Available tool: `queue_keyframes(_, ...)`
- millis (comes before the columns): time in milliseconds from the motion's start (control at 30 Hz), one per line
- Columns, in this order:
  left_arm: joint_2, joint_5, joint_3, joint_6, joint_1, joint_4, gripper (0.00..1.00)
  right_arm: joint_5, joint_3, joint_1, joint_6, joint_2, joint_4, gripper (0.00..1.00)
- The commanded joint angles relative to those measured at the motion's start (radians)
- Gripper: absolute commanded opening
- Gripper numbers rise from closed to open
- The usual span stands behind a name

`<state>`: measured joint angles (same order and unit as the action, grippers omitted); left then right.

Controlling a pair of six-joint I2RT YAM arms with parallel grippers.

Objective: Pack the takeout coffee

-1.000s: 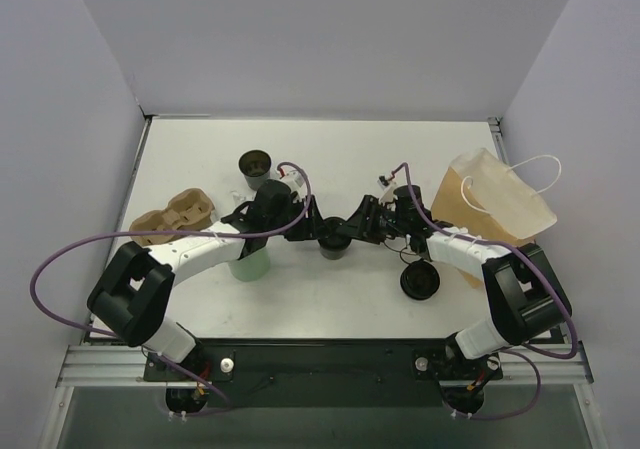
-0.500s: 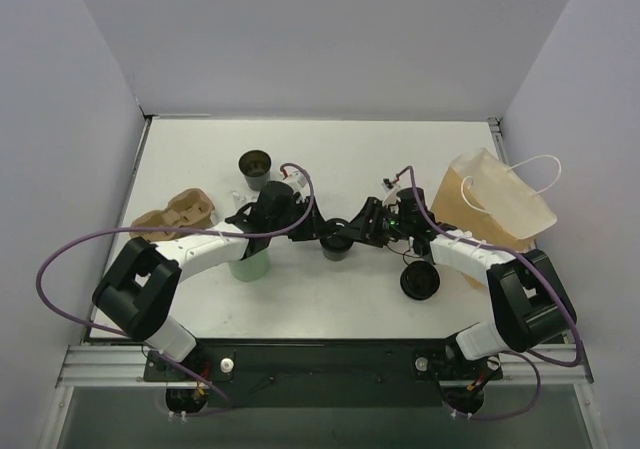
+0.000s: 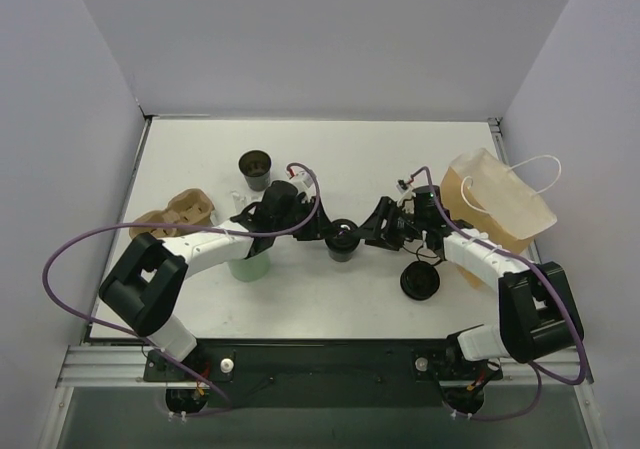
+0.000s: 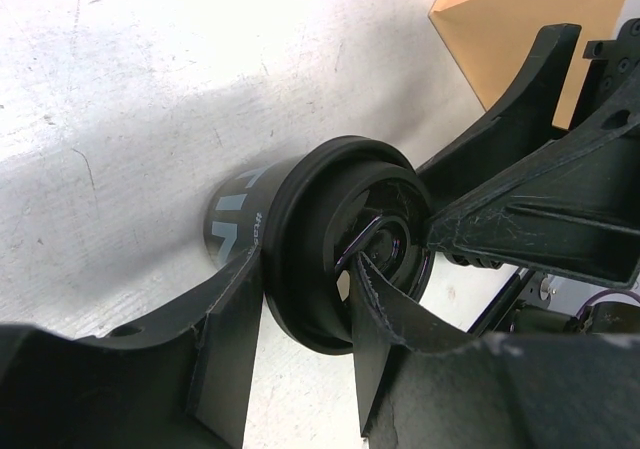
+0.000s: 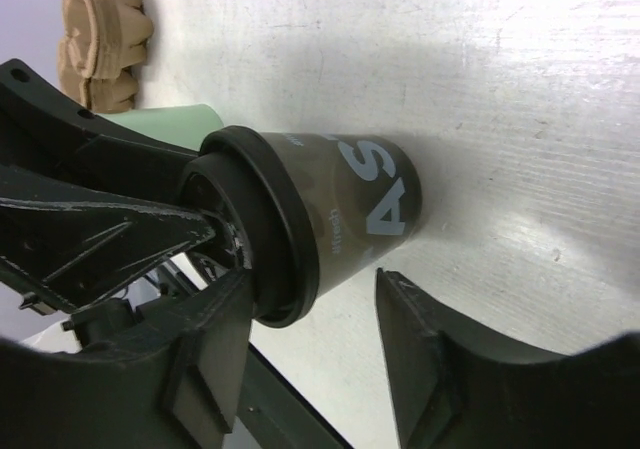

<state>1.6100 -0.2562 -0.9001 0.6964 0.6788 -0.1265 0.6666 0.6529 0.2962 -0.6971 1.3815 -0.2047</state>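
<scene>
The takeout coffee (image 3: 343, 239) is a small black cup with white letters, standing mid-table between both arms. My left gripper (image 3: 322, 231) is shut on its rim. In the left wrist view one finger (image 4: 225, 319) presses the cup's (image 4: 300, 249) outer wall and the other lies inside the dark top. My right gripper (image 3: 372, 237) is open just right of the cup. Seen from the right wrist, the cup (image 5: 330, 214) sits near the left finger, and the right fingertip (image 5: 400, 299) is clear of its wall.
A green cup (image 3: 248, 261) stands under the left arm, with a brown pulp carrier (image 3: 175, 216) to its left. Another black cup (image 3: 255, 167) is behind. A flat black lid (image 3: 420, 282) lies by the right arm. A brown paper bag (image 3: 495, 209) sits at the right.
My right gripper has opened off the cup and drawn back to the right. The left gripper has closed on the cup's rim and nudged it slightly right.
</scene>
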Motion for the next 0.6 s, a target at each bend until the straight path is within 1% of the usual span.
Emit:
queue_keyframes(0,0.054,0.094,0.003,-0.103,-0.008,0.182,0.45,-0.022,0.031,-0.025,0.050,-0.024,0.103,0.45)
queue_keyframes(67,0.062,0.092,-0.005,-0.116,-0.010,0.192,0.45,-0.025,0.057,-0.031,0.064,-0.021,0.116,0.36)
queue_keyframes(167,0.076,0.080,-0.017,-0.143,-0.010,0.205,0.45,-0.042,0.089,-0.042,0.079,-0.010,0.136,0.30)
queue_keyframes(433,0.116,0.061,-0.056,-0.195,-0.016,0.251,0.45,-0.032,0.122,-0.062,0.107,0.014,0.142,0.29)
queue_keyframes(567,0.116,0.058,-0.053,-0.198,-0.016,0.242,0.45,0.014,0.140,-0.062,0.116,0.039,0.130,0.29)
